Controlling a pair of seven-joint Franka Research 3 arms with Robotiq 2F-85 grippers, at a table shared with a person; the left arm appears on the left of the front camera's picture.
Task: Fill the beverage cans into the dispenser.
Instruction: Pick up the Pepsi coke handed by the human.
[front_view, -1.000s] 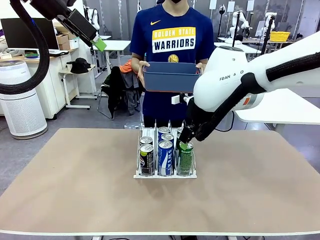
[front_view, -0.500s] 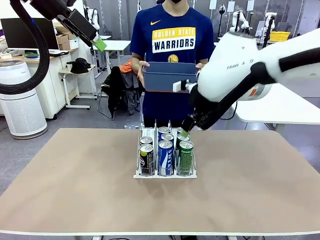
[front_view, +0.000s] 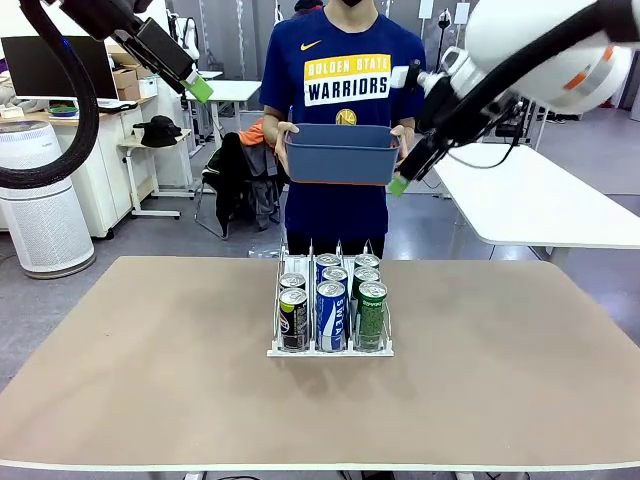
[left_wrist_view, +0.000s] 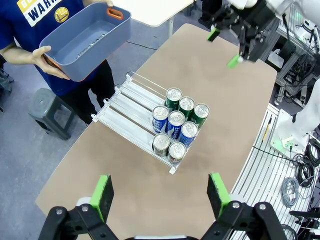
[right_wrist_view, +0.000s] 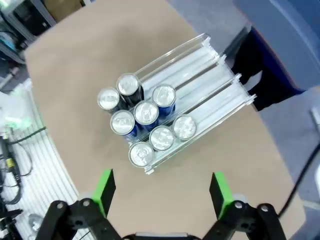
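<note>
Your low white-based dispenser (front_view: 330, 352) with thin clear dividers stands at the middle of the tan tabletop (front_view: 140, 360) in the front view. Eight slim metal cans stand upright at its near end. Two black cans (front_view: 293, 318) fill the picture-left lane, three blue cans (front_view: 331, 315) with white lettering the middle lane, and three green cans (front_view: 371, 315) the picture-right lane. The far ends of the lanes are bare.

Your right gripper (right_wrist_view: 161, 187) is well clear of all this. In the front view it hangs in the upper right of the frame, high above the table. In its own wrist view the dispenser lies across the middle of the frame above the fingers, the cans bunched left of centre. Its green pads are spread wide with nothing between them and nothing touching them.

Your left gripper (left_wrist_view: 160, 190) sits in the upper left of the front view, also far above the table. From its wrist view the cans show at frame centre. Its jaws are spread just as wide and hold nothing.

Behind the table, at top centre, a person holds a blue-grey rectangular plastic tub (front_view: 343, 160) in both hands (front_view: 283, 135).
</note>
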